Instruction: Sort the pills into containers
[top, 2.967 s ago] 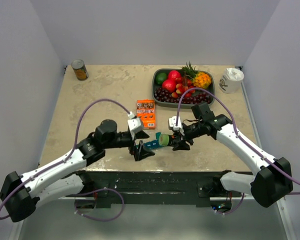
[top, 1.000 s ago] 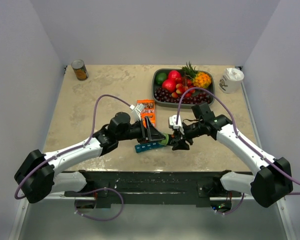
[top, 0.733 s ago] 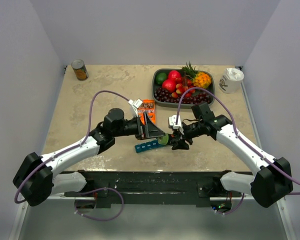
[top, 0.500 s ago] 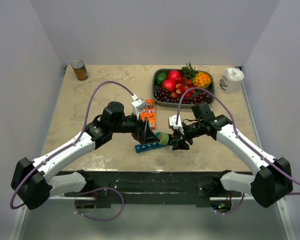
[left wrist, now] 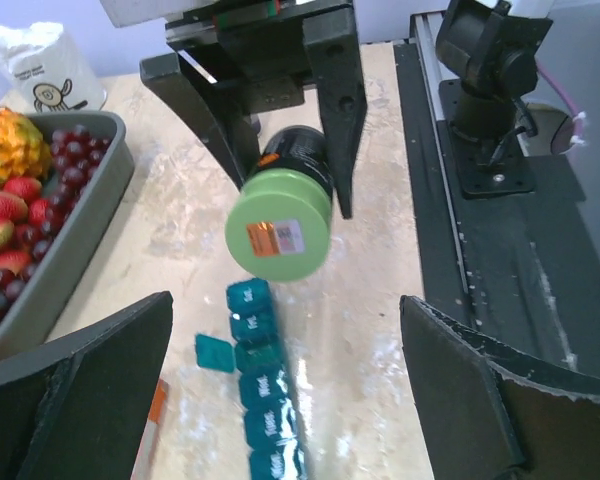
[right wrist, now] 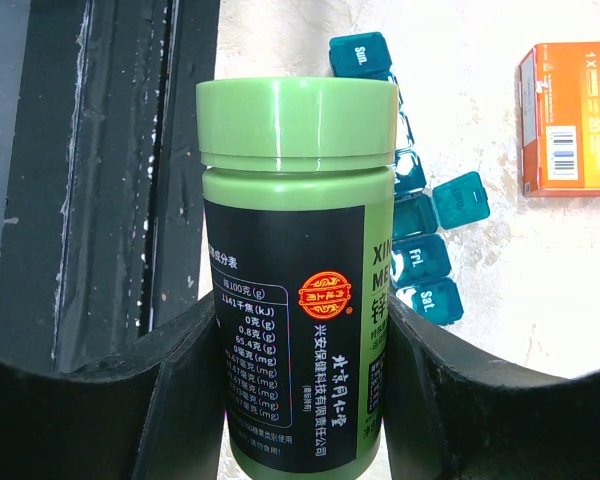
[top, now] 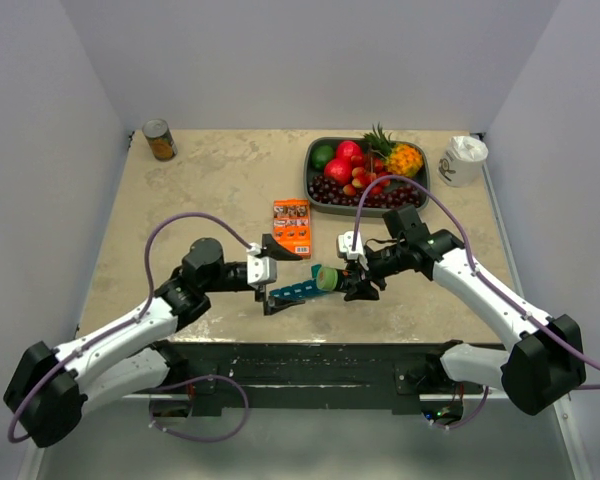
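Observation:
The teal-blue pill organiser (top: 294,291) lies on the table near the front edge. In the left wrist view (left wrist: 261,385) and the right wrist view (right wrist: 412,235) one of its middle lids (left wrist: 213,352) stands open; the other lids are shut. My right gripper (top: 352,279) is shut on a green bottle (top: 327,278) with its cap on, held on its side just above the organiser's right end (right wrist: 295,270). My left gripper (top: 276,276) is open and empty, just left of the organiser, facing the bottle (left wrist: 279,224). No loose pills show.
An orange box (top: 292,227) lies just behind the organiser. A grey tray of fruit (top: 316,185) stands at the back right, a white bottle (top: 463,160) beside it, and a tin can (top: 160,140) at the back left. The table's front edge is close.
My left gripper has turned and is close to where it was, still open. The right gripper and the green bottle have not moved.

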Robot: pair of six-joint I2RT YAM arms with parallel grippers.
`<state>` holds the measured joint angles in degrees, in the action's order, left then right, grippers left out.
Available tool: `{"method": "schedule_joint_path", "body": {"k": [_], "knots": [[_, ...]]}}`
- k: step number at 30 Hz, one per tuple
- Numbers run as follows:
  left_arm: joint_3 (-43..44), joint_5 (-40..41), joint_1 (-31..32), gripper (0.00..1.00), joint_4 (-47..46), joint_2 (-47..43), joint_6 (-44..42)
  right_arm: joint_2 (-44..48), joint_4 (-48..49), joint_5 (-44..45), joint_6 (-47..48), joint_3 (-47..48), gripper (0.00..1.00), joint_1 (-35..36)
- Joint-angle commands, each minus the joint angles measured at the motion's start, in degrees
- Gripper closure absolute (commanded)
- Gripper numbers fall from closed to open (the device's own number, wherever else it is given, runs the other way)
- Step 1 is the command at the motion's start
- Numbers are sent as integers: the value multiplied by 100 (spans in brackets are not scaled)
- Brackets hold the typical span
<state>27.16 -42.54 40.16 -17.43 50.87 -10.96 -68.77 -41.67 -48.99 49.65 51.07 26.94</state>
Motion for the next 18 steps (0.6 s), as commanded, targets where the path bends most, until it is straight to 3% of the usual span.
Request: {"method": "schedule_joint_path", "body": {"k": [1, 8, 14, 18], "knots": [[623, -465, 132, 1, -1061, 739, -836, 92, 27, -234, 106, 35, 100, -13], [932, -220, 694, 4, -1096, 1460, -1084, 136, 27, -225, 106, 17, 100, -13], [1072, -193, 783, 19, -1017, 1724, -952, 136, 27, -242, 98, 17, 100, -13], [1143, 8, 791, 21, -692, 1751, -934, 136, 27, -242, 115, 17, 100, -22]]}}
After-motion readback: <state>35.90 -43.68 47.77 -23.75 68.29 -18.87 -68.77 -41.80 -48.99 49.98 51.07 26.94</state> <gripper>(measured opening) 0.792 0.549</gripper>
